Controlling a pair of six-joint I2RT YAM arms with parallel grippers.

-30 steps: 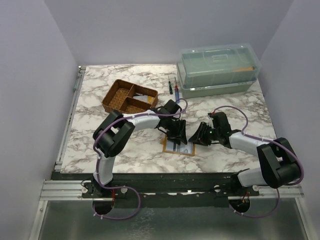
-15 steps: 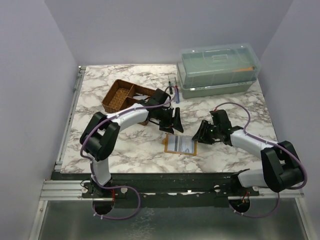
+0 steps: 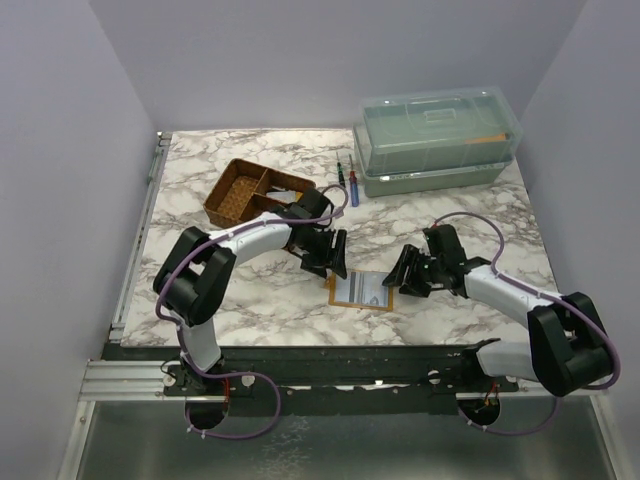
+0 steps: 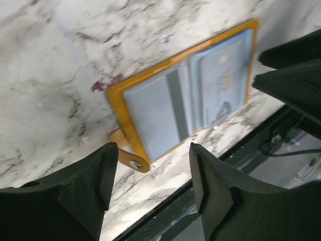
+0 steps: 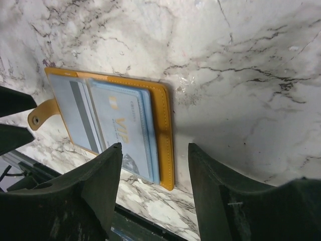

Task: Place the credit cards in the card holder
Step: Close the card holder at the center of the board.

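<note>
The card holder (image 3: 362,290) lies open and flat near the table's front edge, orange-rimmed with a pale blue inner face and a dark stripe. It also shows in the left wrist view (image 4: 180,100) and the right wrist view (image 5: 100,115). A pale credit card (image 5: 125,135) marked VIP lies on its right half, also seen in the left wrist view (image 4: 220,83). My left gripper (image 3: 325,258) is open and empty just above the holder's far left corner, over its snap tab (image 4: 128,155). My right gripper (image 3: 405,275) is open and empty at the holder's right edge.
A brown compartment tray (image 3: 240,190) stands at the back left with a pale card-like piece (image 3: 290,192) in it, partly hidden by my left arm. Two pens (image 3: 348,180) lie beside a clear lidded box (image 3: 435,140) at the back right.
My left gripper has shifted slightly left and back, to the holder's far left corner. My right gripper has shifted slightly right.
</note>
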